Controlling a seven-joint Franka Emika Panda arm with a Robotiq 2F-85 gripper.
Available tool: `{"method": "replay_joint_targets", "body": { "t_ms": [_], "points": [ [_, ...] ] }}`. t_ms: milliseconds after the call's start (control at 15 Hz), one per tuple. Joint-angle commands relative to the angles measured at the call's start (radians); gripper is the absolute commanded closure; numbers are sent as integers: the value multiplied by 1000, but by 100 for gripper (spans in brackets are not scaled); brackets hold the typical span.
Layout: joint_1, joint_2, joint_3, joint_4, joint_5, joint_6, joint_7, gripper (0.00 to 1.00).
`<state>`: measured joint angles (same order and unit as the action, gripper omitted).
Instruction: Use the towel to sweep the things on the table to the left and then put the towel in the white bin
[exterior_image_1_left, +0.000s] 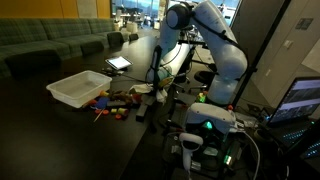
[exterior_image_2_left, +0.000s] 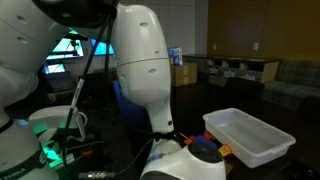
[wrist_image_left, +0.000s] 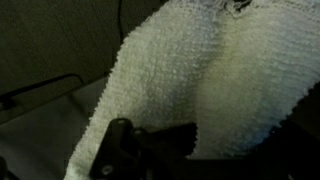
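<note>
My wrist view is almost filled by the white terry towel (wrist_image_left: 205, 80). It hangs right against the camera, and the claw (wrist_image_left: 140, 142) shows as a dark shape at the bottom edge, closed on the cloth. In an exterior view the arm (exterior_image_1_left: 215, 40) reaches down over the dark bench (exterior_image_1_left: 60, 130), with the claw low beside a scatter of small coloured things (exterior_image_1_left: 108, 105). These are too small for me to name. The white bin (exterior_image_1_left: 80, 88) sits open and upright just beyond that scatter, close to it but apart from the claw. In both exterior views I can see nothing inside the bin; from the other side the arm's body blocks most of the bench, leaving only the bin (exterior_image_2_left: 250, 135) and a few coloured bits beside it.
</note>
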<state>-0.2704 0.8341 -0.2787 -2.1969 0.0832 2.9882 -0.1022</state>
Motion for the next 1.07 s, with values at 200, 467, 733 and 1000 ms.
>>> {"method": "replay_joint_targets", "body": {
  "t_ms": [200,467,733,1000],
  "points": [
    [115,-69,36,-42,-28,-134,79,99],
    [169,-78,111,-24,-3,-241,142,99],
    [242,-90,203,-19,45,-349,271,99],
    [352,-73,296,2,97,-315,400,99]
  ]
}}
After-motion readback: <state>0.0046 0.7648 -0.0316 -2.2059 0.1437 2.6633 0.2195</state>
